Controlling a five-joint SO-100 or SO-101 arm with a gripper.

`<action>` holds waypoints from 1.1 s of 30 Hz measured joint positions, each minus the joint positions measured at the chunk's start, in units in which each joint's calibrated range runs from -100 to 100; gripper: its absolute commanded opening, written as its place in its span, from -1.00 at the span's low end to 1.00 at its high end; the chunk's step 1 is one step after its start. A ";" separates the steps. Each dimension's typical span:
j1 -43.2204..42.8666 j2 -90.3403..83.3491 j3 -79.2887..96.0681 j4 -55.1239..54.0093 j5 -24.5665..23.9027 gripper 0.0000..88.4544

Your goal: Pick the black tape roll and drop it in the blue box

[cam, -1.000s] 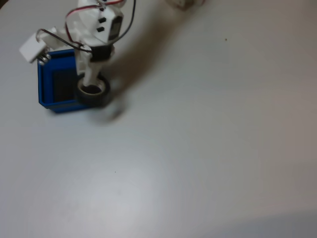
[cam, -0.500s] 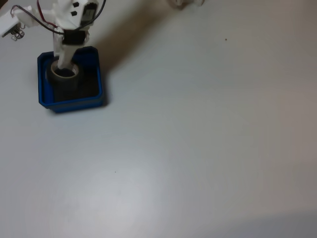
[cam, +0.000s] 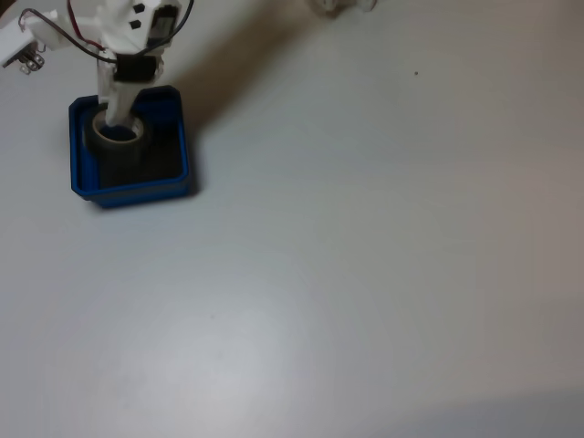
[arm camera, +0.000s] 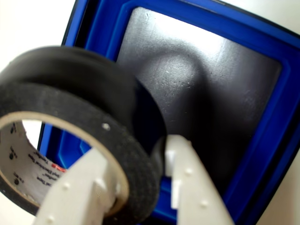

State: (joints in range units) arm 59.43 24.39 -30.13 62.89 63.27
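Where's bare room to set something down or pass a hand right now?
The table lies bare right of and below the blue box. The top-left corner is crowded: the tool holds the black tape roll over the box.

We see a plain pale grey table (cam: 365, 255), smooth and matte, taking up the whole fixed view. The box (cam: 130, 191) sits directly on it at the far left, square to the frame, blue with a thick stepped rim and a dark floor. In the wrist view the box (arm camera: 276, 122) shows that black floor bare across most of its width, with pale table (arm camera: 33, 23) beyond its rim. A small dark speck (cam: 416, 72) marks the table at the far right, and a darker shadow lies along the near right edge.
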 measured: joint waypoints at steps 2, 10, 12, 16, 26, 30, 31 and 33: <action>0.30 0.00 0.00 0.00 0.00 -0.97; 2.28 3.90 0.09 0.00 0.00 -0.97; 2.57 5.00 0.09 0.00 0.00 -0.97; 3.36 5.42 0.09 0.00 0.00 -0.97; 3.36 7.62 0.09 0.00 0.00 -0.97; 3.36 7.62 0.09 0.00 0.00 -0.97; 3.36 7.62 0.09 0.00 0.00 -0.97; 3.36 7.62 0.09 0.00 0.00 -0.97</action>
State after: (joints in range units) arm 62.79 32.01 -30.04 62.89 63.27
